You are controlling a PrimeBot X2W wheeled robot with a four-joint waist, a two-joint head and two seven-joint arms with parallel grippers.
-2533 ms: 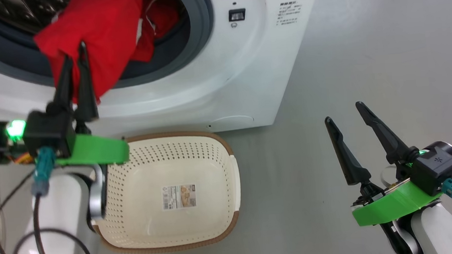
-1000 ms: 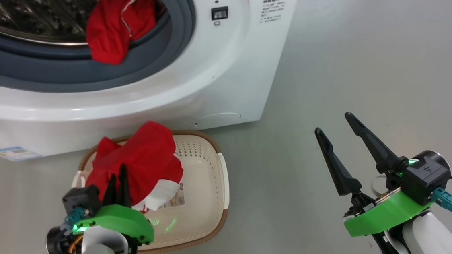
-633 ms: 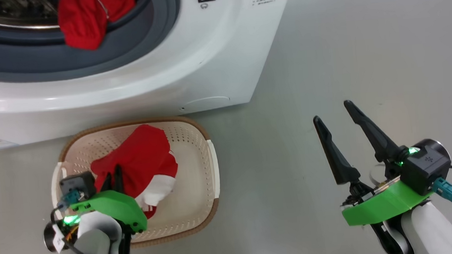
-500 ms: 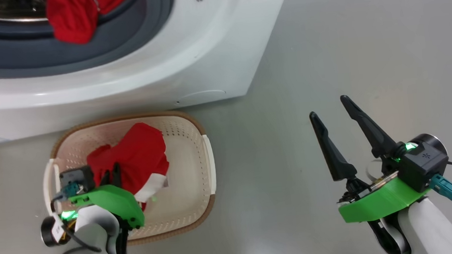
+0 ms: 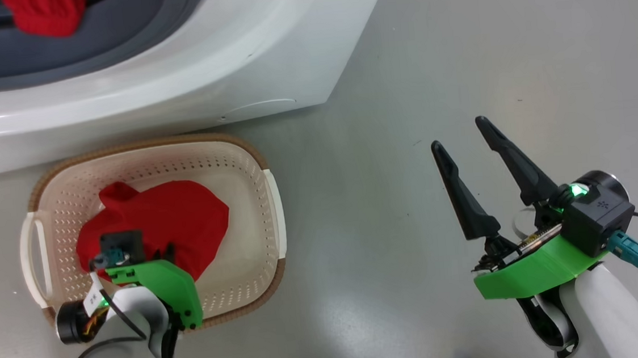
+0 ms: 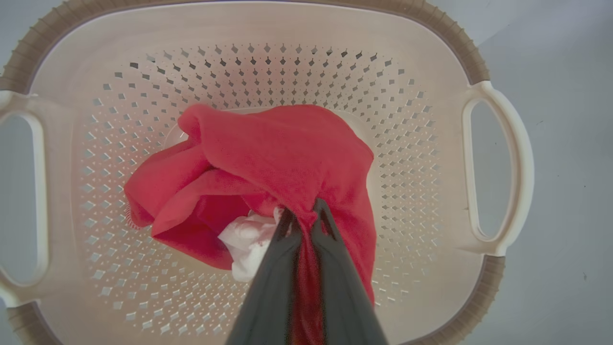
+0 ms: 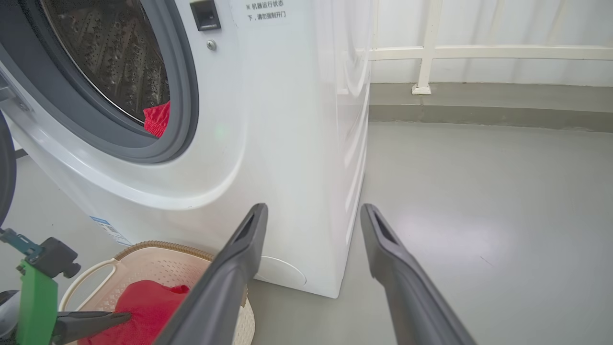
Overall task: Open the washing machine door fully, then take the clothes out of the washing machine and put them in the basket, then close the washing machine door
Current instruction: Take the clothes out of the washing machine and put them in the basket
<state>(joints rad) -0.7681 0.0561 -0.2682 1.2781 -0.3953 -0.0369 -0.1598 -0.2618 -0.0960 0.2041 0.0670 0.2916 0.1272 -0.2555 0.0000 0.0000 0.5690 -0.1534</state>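
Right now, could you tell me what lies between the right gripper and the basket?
Bare grey floor separates the right gripper from the basket, per the head view.

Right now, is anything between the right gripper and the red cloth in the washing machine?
Nothing visible. The right gripper, jaws open, hovers over floor beside the washing machine; the red cloth hangs over the grey rubber ring at its open mouth. The left gripper, shut on another red garment, is down in the basket.

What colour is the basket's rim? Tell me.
Brown, woven-look basket rim; clearest in the left wrist view.
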